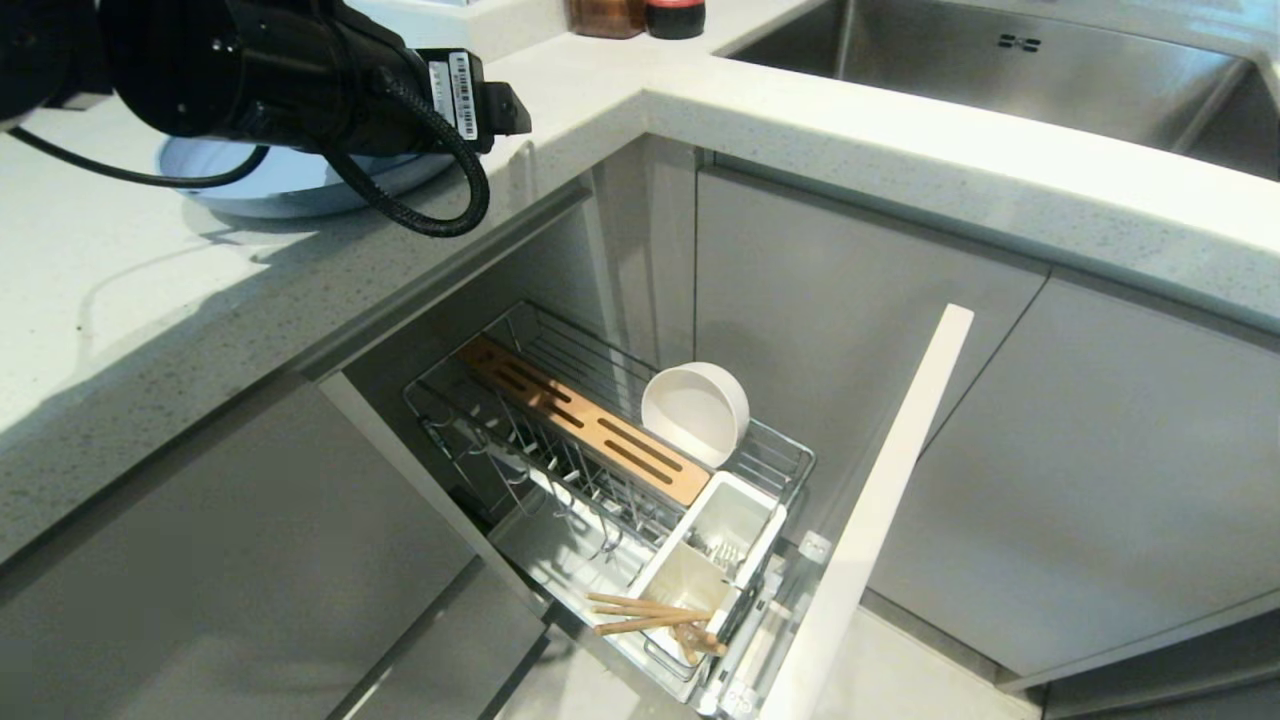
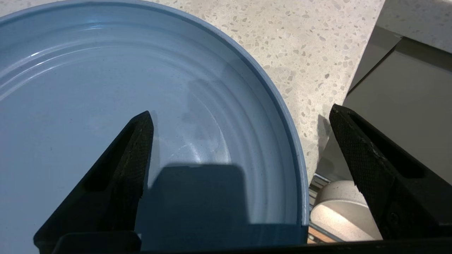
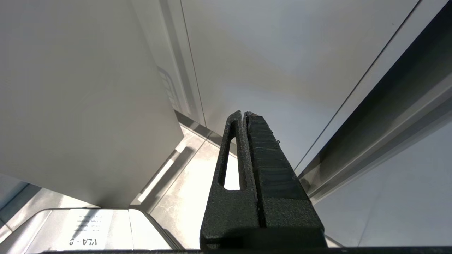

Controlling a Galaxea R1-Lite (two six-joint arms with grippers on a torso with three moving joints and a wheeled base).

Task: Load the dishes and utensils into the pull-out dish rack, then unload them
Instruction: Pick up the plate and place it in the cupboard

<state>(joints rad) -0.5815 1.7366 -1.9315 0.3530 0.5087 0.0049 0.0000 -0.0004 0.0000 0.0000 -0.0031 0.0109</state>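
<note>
Left gripper [image 2: 240, 116] jaws stand wide apart, empty, straddling the rim of the light-blue plate [image 2: 106, 88], which lies flat on the countertop [image 2: 310, 42]. Judged rigid, glossy, slippery, breakable: pinch the rim. Right gripper [image 3: 245, 116] clenched, idle.

A light-blue plate [image 2: 106, 106] lay flat on the countertop near its edge. Below, the wire rack [image 1: 600, 470] stood pulled out, an off-white bowl [image 1: 695, 412] propped on edge inside. Wooden chopsticks [image 1: 645, 613] and metal cutlery [image 1: 712, 550] sat in its white cups.
</note>
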